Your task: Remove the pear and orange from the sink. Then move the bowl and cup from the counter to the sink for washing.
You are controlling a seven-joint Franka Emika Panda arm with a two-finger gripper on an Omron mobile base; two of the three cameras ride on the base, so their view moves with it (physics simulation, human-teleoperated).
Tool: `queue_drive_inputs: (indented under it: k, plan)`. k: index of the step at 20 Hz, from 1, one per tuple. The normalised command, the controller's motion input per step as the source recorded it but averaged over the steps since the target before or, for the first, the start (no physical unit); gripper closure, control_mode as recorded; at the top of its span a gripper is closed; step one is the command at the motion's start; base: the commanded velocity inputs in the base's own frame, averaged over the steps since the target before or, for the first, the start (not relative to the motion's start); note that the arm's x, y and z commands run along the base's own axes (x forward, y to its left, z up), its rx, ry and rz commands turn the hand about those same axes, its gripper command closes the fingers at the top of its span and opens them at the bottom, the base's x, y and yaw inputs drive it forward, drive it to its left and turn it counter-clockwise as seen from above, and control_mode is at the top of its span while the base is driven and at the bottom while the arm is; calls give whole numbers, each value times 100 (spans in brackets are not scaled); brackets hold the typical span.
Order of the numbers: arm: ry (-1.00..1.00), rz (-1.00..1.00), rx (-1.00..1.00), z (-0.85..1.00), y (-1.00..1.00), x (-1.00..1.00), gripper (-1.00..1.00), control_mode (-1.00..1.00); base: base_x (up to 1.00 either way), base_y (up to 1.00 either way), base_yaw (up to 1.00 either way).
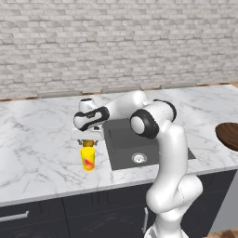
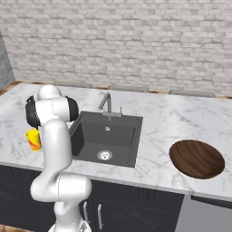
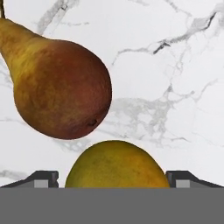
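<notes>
From the left base view, the white arm bends left over a white marbled surface [image 1: 42, 153], its fingers [image 1: 88, 142] pointing down just behind the yellow cup [image 1: 87, 159], which stands upright left of the dark sink [image 1: 122, 144]; a bit of yellow-orange fruit shows between hand and cup. The sink basin holds nothing but its steel drain, and the brown bowl [image 1: 228, 135] sits well apart at the right edge. From the right base view, the arm's upright link stands in front of the hand, hiding it; the cup peeks out left of the arm, a grey faucet [image 2: 107, 103] rises behind the sink, and the bowl rests on the surface far right. In the hand view, the fingers stand wide apart, their tips on either side of the orange [image 3: 116, 165], which lies on the marble between them without visible contact. The pear [image 3: 54, 85] lies on its side just beside the orange.
</notes>
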Motion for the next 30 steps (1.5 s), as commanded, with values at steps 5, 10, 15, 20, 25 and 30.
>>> queue_drive_inputs:
  k: [5,10,15,20,25,30]
  plan:
    - [1,-6,0,2,0,-4,-100,-100,0,0,0]
    - [2,-7,0,10,0,-10,-100,-100,0,0,0]
    - [3,-6,0,19,0,-10,-100,-100,0,0,0]
    - [0,-5,0,29,-3,-8,-100,-100,0,0,0]
    - [0,-6,-1,30,-5,-16,-100,-100,0,0,0]
    - [0,-1,0,27,-10,-24,-100,-100,0,0,0]
